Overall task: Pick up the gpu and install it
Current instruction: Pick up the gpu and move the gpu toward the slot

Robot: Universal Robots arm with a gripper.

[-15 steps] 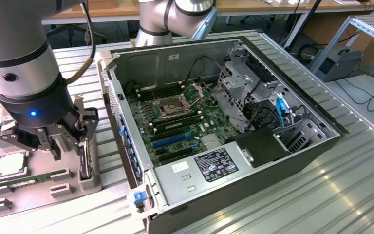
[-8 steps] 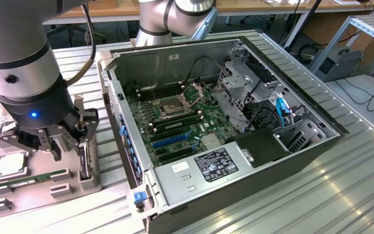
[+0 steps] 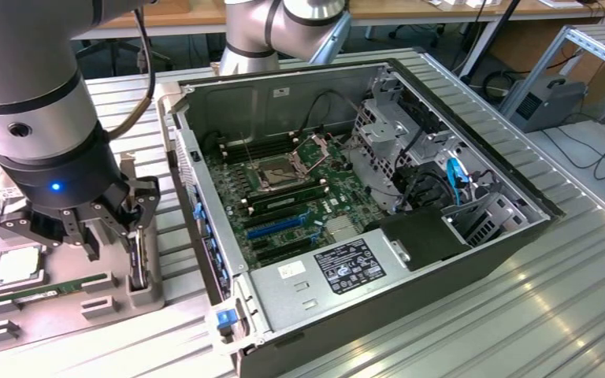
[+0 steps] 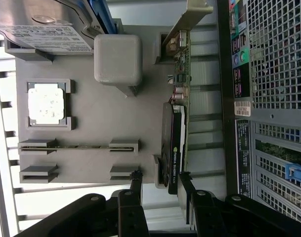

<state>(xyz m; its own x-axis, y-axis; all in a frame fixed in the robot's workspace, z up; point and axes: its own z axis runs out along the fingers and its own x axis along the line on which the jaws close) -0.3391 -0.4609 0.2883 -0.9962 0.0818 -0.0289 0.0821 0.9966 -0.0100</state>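
The gpu (image 4: pixel 174 143) is a black card with a silver end bracket (image 4: pixel 191 17). It stands on its edge in a slot of the grey parts holder (image 4: pixel 101 123), beside the computer case. In the exterior view the gpu (image 3: pixel 138 264) sits at the holder's side nearest the case. My gripper (image 4: pixel 160 181) is open and hangs just above the gpu's fan end, with one finger (image 4: pixel 136 182) off to one side of the card and the other finger (image 4: pixel 185 183) close to its other side. The gripper (image 3: pixel 113 235) holds nothing.
The open computer case (image 3: pixel 387 197) lies at the exterior view's right, with its motherboard and blue expansion slot (image 3: pixel 276 226) exposed. The holder also carries a processor (image 4: pixel 46 103), a green memory stick (image 4: pixel 78 146) and a hard drive (image 4: pixel 41 32). A second arm (image 3: pixel 281 24) stands behind the case.
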